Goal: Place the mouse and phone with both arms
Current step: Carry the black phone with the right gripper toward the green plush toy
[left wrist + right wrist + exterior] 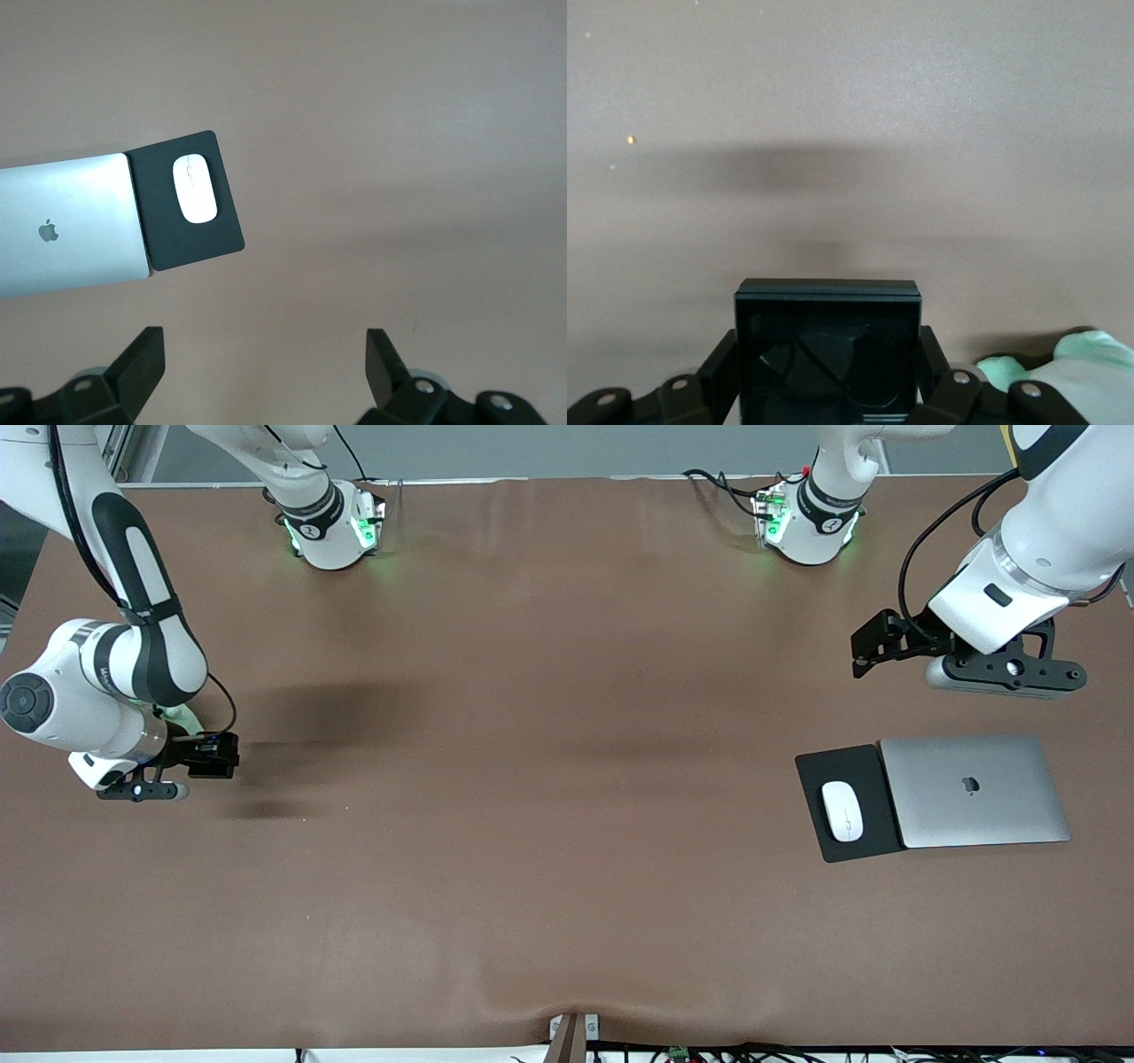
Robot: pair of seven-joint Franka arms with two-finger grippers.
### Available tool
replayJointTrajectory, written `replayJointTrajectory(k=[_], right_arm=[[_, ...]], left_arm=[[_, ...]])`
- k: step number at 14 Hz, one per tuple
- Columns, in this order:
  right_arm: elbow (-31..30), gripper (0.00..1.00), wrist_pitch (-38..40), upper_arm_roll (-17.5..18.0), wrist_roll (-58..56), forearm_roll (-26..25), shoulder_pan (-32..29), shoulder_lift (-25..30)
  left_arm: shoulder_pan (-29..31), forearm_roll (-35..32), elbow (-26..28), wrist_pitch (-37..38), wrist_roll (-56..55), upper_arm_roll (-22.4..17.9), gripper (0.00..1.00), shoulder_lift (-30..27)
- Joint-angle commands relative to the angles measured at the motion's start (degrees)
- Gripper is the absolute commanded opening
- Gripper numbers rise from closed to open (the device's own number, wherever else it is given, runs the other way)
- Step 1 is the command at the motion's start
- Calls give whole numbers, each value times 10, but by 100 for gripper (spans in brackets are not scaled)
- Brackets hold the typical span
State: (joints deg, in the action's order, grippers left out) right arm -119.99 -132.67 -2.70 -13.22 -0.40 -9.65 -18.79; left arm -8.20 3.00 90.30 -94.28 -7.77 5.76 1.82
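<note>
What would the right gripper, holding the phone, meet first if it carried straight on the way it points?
Probably only bare table: the right gripper, shut on the phone, faces open brown surface with nothing in line as far as its wrist view shows.

A brown table (532,824) is seen, covered by a smooth sheet with faint creases near the front camera's edge. Toward the left arm's end, a closed silver laptop (974,790) is laid flat, its logo facing up. A black pad (846,802) is placed just beside it, touching or slightly tucked under the laptop's edge on the side toward the table's middle; which of the two cannot be told. Cables (797,1054) are strung along the edge nearest the front camera. A small bracket (571,1032) is fixed at the middle of that edge.
</note>
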Motion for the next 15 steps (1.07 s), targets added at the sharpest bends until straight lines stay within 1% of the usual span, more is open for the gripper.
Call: replayJointTrajectory(k=[1,2,3,5,8,9,12,14,15], right_arm=[[-46,0,-58,11,-31,-8,-27,14],[-66,0,-100,11,-32,-8,-27,10],[-79,0,-120,12,-32,-8,-26,10],[-82,0,-120,11,-32,-8,-24,9],[-103,0,-125,12,-44,-8,-24,9],[-105,0,-125,12,-44,-8,-24,9],[-105,0,-126,12,-45,-8,-26,1],[-109,5,-139,11,-46,-8,-26,-8],[-117,5,-158,11,-54,-8,-27,-11]], left_arm=[[0,-28,14,-6,11,3,100,-8],[0,-37,14,-9,11,4,100,-8],[0,-37,13,-10,11,4,100,-8],[0,-37,15,-10,12,3,100,-11],[0,-37,50,-24,11,3,100,-34],[0,-37,53,-25,11,4,100,-38],[1,-37,52,-25,11,3,100,-38],[2,-36,49,-25,14,2,100,-34],[2,-36,47,-25,14,2,100,-32]])
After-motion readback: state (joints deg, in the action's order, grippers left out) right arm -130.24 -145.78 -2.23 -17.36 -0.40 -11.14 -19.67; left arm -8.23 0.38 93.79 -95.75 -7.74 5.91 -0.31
